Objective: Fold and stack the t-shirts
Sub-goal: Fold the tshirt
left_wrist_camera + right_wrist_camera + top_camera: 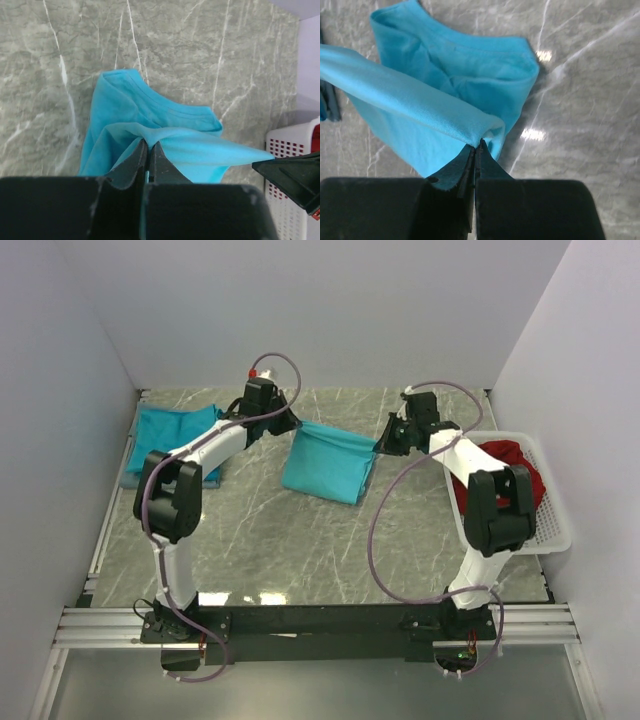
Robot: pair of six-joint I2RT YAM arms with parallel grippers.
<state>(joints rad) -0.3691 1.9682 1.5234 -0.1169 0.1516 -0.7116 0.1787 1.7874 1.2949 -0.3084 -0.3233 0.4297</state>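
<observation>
T-shirt (325,468), turquoise: hanging stretched between both grippers over the middle of the table (280,540). Left gripper (294,425): pinching one top corner, jaws pressing together on the cloth. Right gripper (381,446): clamping the other top corner likewise. Second t-shirt (172,432): lying at the table's far-left corner.

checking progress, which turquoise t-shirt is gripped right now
The middle turquoise cloth t-shirt, stretched between the left gripper and right gripper; the other turquoise t-shirt lies ungripped at far left.
</observation>
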